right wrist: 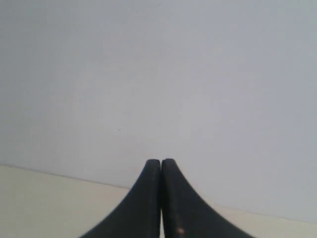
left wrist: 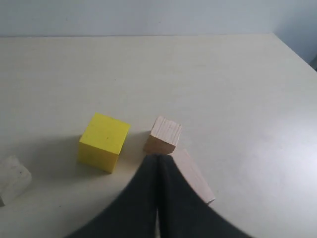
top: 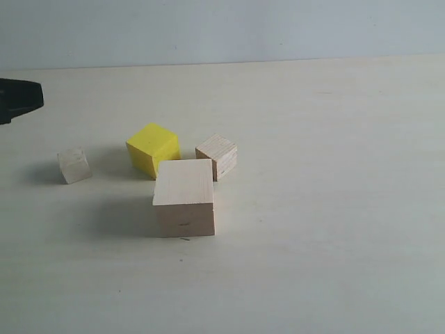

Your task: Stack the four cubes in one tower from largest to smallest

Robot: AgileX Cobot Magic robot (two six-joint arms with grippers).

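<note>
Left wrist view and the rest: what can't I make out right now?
- Left wrist view: largest cube mostly hidden behind the shut left gripper; smallest cube cut off by the frame edge.
- Right wrist view: no cubes, only the shut right gripper, wall and table strip.
- Exterior view: only a dark arm part shows, cut off by the edge.

Seemingly, left hand (left wrist: 157, 157) hides most of largest cube (left wrist: 196, 178).

I see a pale cream tabletop (top: 334, 264) meeting a plain light grey-blue wall (top: 222, 28) behind it
</note>
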